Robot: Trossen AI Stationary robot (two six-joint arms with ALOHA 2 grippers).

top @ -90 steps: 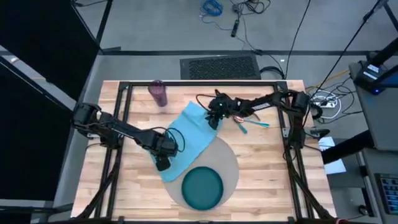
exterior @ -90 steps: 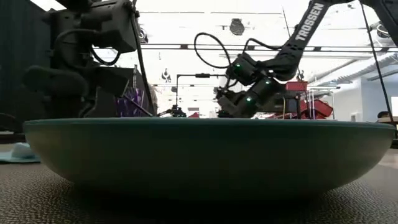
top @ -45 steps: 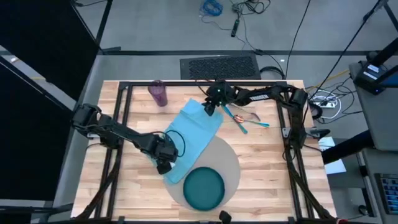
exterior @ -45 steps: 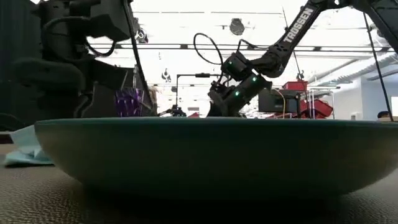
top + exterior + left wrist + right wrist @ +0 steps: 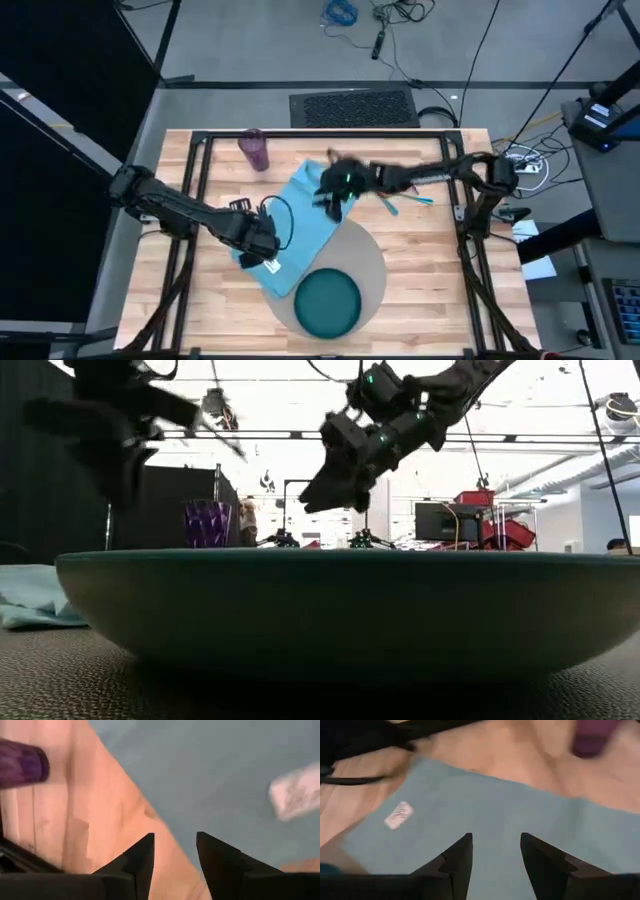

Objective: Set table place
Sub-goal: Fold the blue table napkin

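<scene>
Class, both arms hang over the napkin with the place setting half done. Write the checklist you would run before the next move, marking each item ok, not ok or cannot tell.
1. Left gripper empty, jaws open: ok.
2. Right gripper empty, jaws open: ok.
3. Napkin lying clear of the mat: not ok, its lower end overlaps the mat.
4. Plate on the mat: ok.
5. Cutlery placed beside the plate: not ok, it lies apart on the table.
6. Cup upright: ok, standing near the far edge.
</scene>
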